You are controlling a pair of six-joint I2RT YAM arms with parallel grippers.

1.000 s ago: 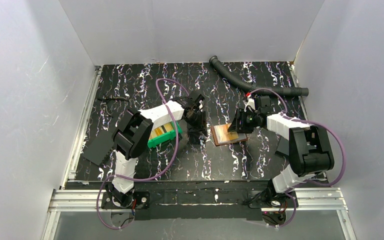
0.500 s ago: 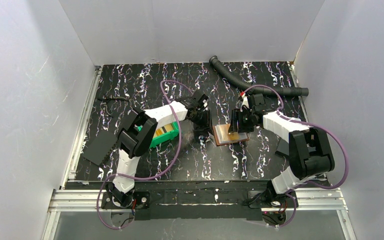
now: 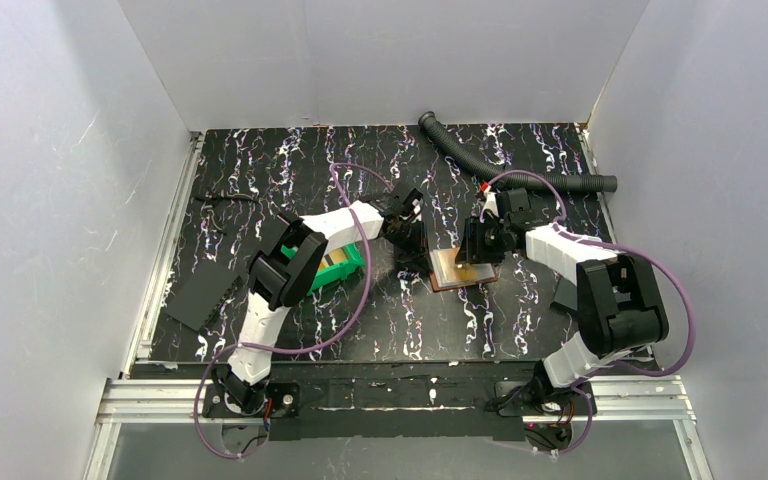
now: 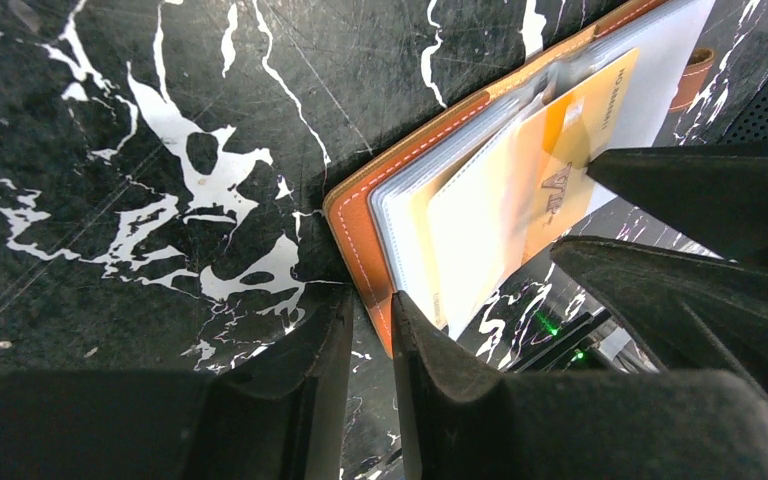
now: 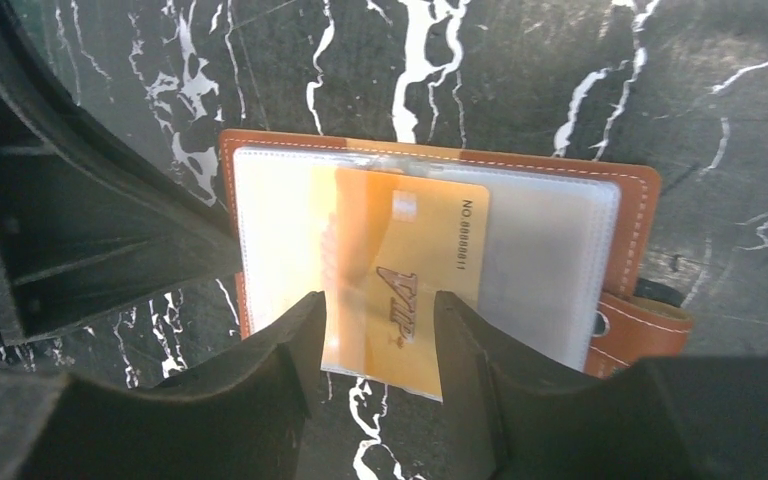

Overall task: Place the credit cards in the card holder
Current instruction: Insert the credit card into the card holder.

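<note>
The holder lies open and flat. The right claw is part open over a yellow card, which sits partly inside the holder's clear pocket with one end sticking out. The left claw is at the holder's corner, its fingers nearly together, and I cannot tell whether they pinch the edge; spare cards lie in a green bin off the holder's left side.

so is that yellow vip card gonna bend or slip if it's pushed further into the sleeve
The yellow card shows straight edges partly inside the card holder, so probably stiff. Its glossy face suggests it could slip in a grip. Thin and small, so likely light.
</note>
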